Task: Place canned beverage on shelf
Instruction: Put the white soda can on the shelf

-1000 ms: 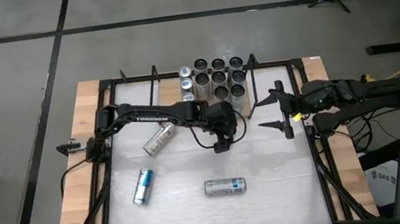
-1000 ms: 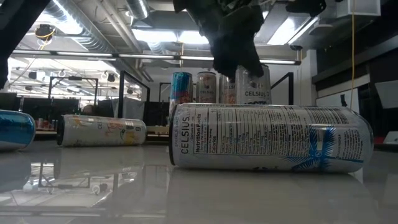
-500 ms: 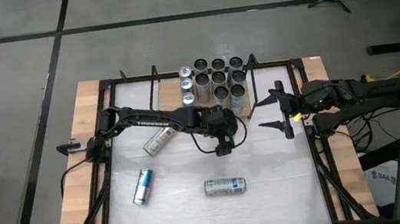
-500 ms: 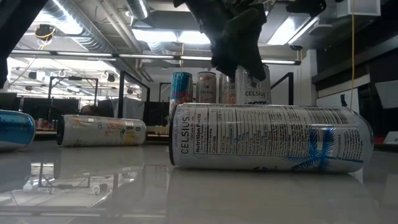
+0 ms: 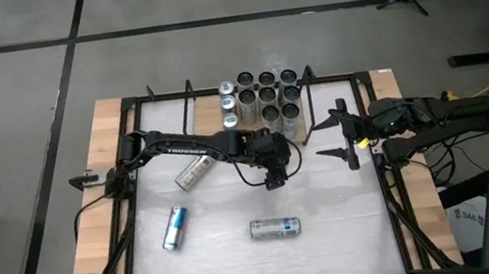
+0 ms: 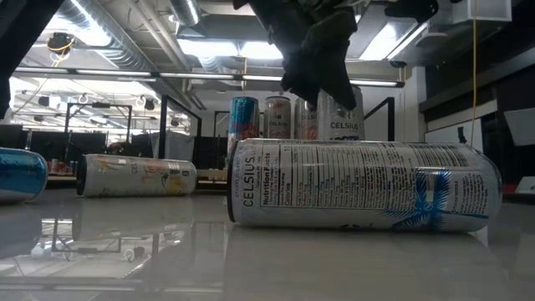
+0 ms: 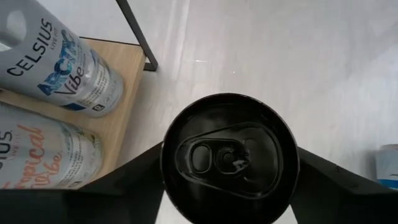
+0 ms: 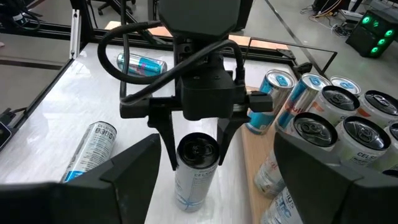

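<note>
While the right gripper (image 5: 347, 139) waits open at the table's right edge, the left gripper (image 8: 194, 138) clamps an upright Celsius can (image 8: 195, 169) just beside the shelf (image 7: 127, 102).

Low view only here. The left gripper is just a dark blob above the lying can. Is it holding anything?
Observer: Yes. The left gripper has a finger on each side of an upright can with a black top.
Operator: Over the shelf yet?
Observer: No. The can is over the white table, beside the corner of the shelf, not above its board.
Operator: Right arm in the way?
Observer: No. The right gripper is open and empty at the table's right side, apart from the left one.
</note>
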You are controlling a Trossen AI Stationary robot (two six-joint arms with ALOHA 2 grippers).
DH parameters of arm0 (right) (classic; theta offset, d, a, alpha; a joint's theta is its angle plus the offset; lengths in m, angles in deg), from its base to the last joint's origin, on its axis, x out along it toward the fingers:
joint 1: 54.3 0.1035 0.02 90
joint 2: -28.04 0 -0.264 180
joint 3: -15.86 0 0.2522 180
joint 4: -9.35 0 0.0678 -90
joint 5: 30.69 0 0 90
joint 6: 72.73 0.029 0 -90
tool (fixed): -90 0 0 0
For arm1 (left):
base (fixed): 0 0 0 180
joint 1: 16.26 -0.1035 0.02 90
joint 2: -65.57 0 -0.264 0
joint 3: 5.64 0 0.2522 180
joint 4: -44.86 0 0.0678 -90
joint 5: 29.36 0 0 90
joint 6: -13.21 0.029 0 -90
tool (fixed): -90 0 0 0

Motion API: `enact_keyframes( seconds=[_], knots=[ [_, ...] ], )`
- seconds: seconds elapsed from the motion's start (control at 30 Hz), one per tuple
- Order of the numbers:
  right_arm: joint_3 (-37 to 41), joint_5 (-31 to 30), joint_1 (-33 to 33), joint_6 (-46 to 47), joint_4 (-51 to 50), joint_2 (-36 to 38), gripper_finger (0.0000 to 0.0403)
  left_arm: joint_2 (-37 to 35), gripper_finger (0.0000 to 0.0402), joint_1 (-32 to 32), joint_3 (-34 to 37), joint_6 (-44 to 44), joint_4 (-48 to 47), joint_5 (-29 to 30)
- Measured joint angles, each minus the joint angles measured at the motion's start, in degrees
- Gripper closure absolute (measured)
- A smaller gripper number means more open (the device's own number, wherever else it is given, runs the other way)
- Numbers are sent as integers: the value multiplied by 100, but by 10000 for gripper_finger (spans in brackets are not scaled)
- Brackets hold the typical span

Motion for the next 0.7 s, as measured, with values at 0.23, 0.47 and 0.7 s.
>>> enact_keyframes(
  seconds=[0.23, 0.47, 0.7],
  knots=[
    [0, 0, 1, 0, -4, 0, 100, -88, 171, -10, 0, 7, -66, -22],
    [0, 0, 2, 0, -11, 0, 100, -427, 171, -138, 2, 9, -163, -390],
    [0, 0, 1, 2, -7, 0, 100, -918, 168, -377, 2, 136, -413, -900]
  ],
)
